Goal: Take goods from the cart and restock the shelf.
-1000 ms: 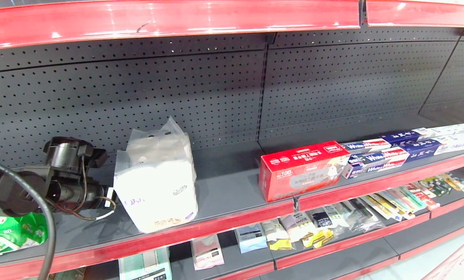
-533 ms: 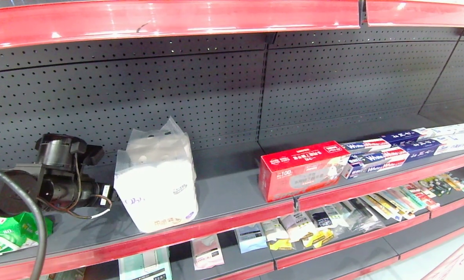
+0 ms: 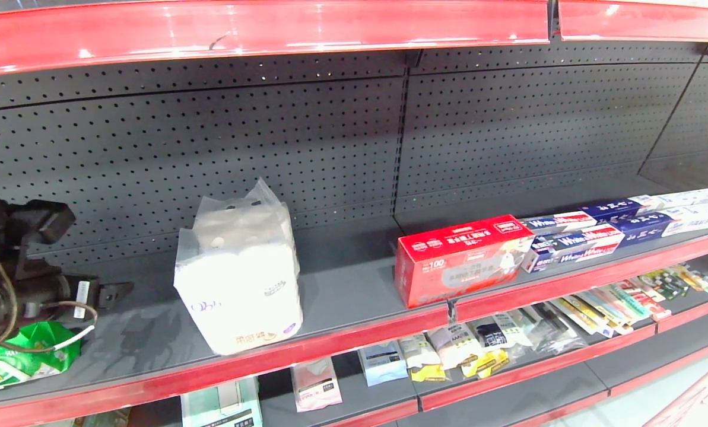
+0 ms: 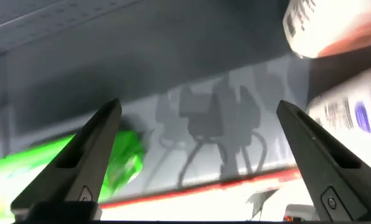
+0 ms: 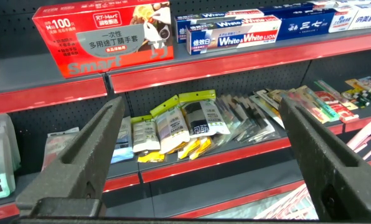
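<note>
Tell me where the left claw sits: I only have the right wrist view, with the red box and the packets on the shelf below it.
Observer: The left claw is over the shelf at its left end, left of a white roll pack and apart from it.
Operator: Holding anything?
Observer: No. Its fingers are spread wide with nothing between them.
Operator: Anything beneath it?
Observer: A green pack lies on the shelf below the wrist, at the left edge.
</note>
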